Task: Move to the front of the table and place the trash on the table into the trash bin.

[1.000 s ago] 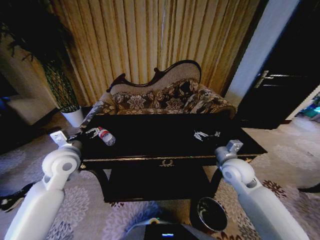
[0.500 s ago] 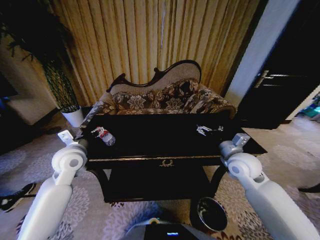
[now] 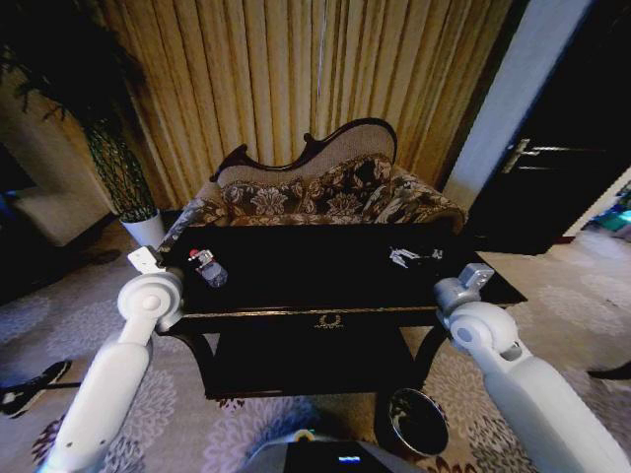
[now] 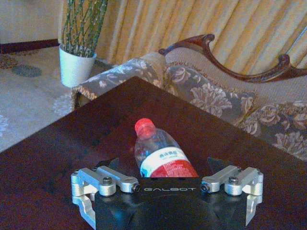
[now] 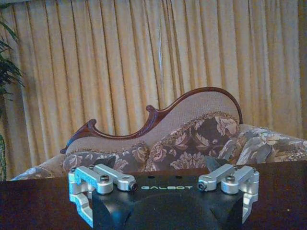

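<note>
Standing squarely before the dark worktop [image 3: 325, 271], the robot has finished its approach — none of the trash is binned yet. The clear bottle with red cap [image 4: 160, 155] lies on its side near the worktop's left end, just ahead of the left gripper [image 4: 168, 179], whose jaws are spread wide and empty. The right gripper [image 5: 165, 179], likewise spread and holding nothing, hovers at the right edge. The trash bin [image 3: 416, 422] waits on the floor — all pickups remain.
</note>
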### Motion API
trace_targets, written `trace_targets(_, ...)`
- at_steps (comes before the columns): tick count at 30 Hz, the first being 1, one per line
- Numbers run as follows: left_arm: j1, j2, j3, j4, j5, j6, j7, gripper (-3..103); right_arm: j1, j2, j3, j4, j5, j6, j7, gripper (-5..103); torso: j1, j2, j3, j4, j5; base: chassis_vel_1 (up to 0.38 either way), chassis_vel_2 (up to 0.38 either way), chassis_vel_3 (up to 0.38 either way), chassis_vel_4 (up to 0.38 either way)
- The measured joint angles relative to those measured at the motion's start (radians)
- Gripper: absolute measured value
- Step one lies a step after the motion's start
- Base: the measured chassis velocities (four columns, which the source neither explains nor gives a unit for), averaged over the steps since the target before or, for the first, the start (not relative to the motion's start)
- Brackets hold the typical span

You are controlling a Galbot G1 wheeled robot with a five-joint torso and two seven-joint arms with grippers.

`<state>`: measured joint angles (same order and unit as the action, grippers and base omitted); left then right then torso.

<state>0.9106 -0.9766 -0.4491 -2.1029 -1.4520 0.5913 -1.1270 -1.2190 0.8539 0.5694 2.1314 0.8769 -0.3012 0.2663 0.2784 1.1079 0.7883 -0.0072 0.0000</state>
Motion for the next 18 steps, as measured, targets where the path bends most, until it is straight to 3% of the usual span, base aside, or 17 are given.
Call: trace_targets(18,-0.027,-0.007,0.011,0.031,-0.062,0.003,-0.032,100,0.005,0.009,-0.008,-0.013,-0.005,0.004,-0.002,100,0.000,0.000,0.000,0.0001,0.0000,0.000,0.000,0.000,0.000)
